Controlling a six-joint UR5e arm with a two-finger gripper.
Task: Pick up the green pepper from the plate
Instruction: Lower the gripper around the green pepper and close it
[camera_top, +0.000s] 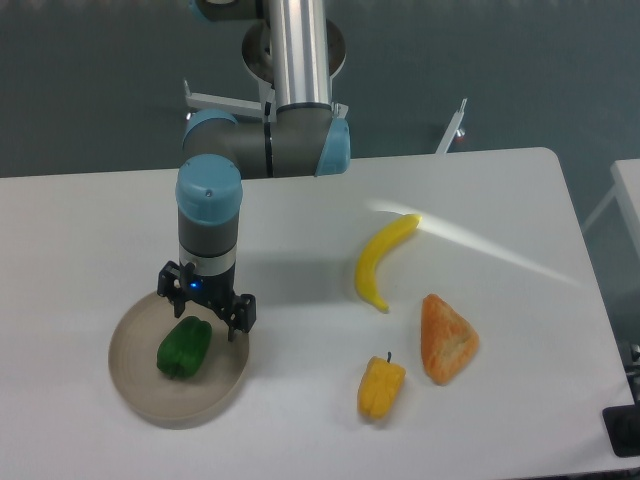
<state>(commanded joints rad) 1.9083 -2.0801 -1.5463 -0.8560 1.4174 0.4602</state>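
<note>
Camera view from the fixed spot above the table: the green pepper (184, 348) sits on the plate (178, 403), a bit toward the middle-right of it, lying with its long side running from lower left to upper right. Its upper end points up toward the gripper. I can't make out a stem, so no idea which end is the top.

The plate is round and beige, sitting at the near left part of the white table (300, 200).

The arm (300, 60) comes down from the top of the frame, bends at a grey-and-blue elbow, then drops straight down through a blue-capped wrist so the gripper (205, 303) points pretty much vertically at the plate. Its two black fingers are spread apart, one just left of the pepper's upper end and the other just right of it. It looks to be right above the pepper, nothing between the fingers. Can't tell if a fingertip is touching it or not.

Off to the right, well apart from the plate: a banana (383, 259), an orange wedge of bread (447, 338), and a yellow pepper (381, 388) nearest the front edge.
</note>
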